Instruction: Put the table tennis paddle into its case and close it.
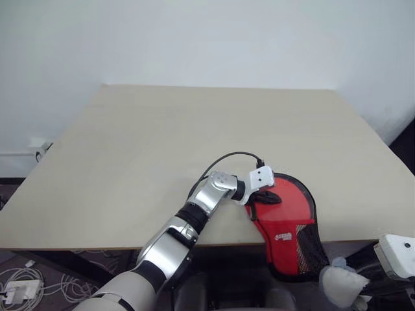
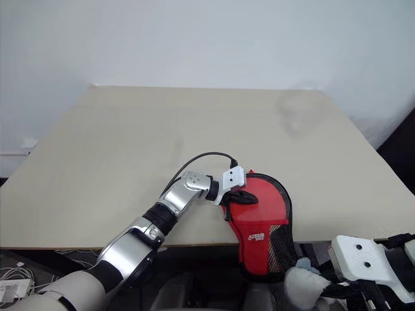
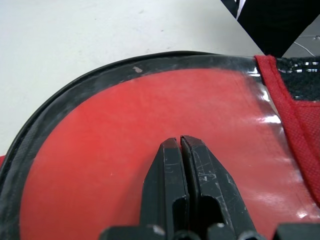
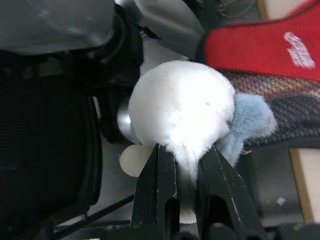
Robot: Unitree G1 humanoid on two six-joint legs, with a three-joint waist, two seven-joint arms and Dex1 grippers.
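Observation:
The red case [image 1: 285,220], edged in black with a mesh pocket, lies at the table's [image 1: 162,142] front edge, and its narrow end hangs over the edge. My left gripper [image 1: 268,197] is shut, with its tips resting on the case's round clear window [image 3: 125,130]. Below the table edge, my right gripper [image 4: 187,155] is shut on a white fluffy ball [image 4: 180,110] next to the case's mesh end [image 4: 280,100]. A pale blue tuft [image 4: 250,120] sticks out beside the ball. The table tennis paddle is in the case, its red face showing through the window.
The light wooden table stretches far back to a white wall. Cables and a power strip [image 1: 19,288] lie on the floor at the left. A dark mesh chair [image 4: 45,150] stands under the table's front edge.

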